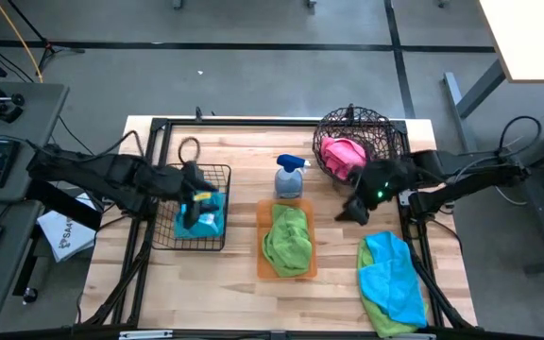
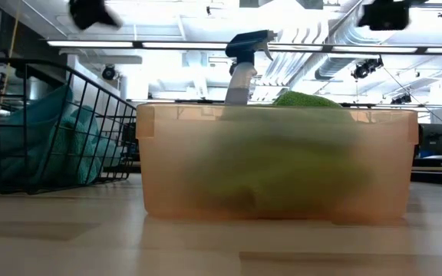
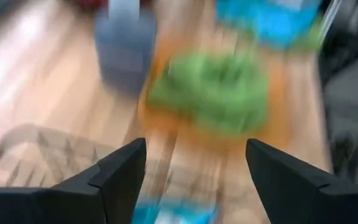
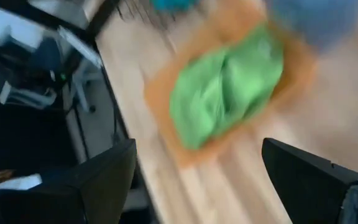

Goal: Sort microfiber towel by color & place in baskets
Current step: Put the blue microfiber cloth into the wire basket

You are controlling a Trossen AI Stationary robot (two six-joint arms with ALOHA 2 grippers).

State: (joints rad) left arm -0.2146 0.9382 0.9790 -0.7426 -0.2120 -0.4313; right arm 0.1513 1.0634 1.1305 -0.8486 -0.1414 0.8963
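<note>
Left gripper (image 1: 199, 192) hangs over the black wire basket (image 1: 217, 234), fingers (image 3: 114, 180) spread wide, nothing between them; a cyan towel (image 1: 202, 222) lies in the basket directly beneath the jaws. Right gripper (image 1: 352, 210) sits between the round wire basket (image 1: 385, 132) and the orange tray (image 1: 262, 266), jaws wide and empty too.

Sorted so far, by the look of it: pink towel (image 1: 343, 156) in the round basket behind the right jaws, green towel (image 1: 287, 236) in the tray just ahead of them.

Still loose: a cyan towel (image 1: 392, 276) stacked on a green towel (image 1: 379, 316) on the table, to the side of the right jaws.

Risks:
- Pinch on that stack likely grabs both layers, so colours end up mixed in one basket.
- Spray bottle (image 1: 289, 176) stands just beyond the tray; a swing across could tip it.
- Left fingertips could snag the wire grid on a low pass.
</note>
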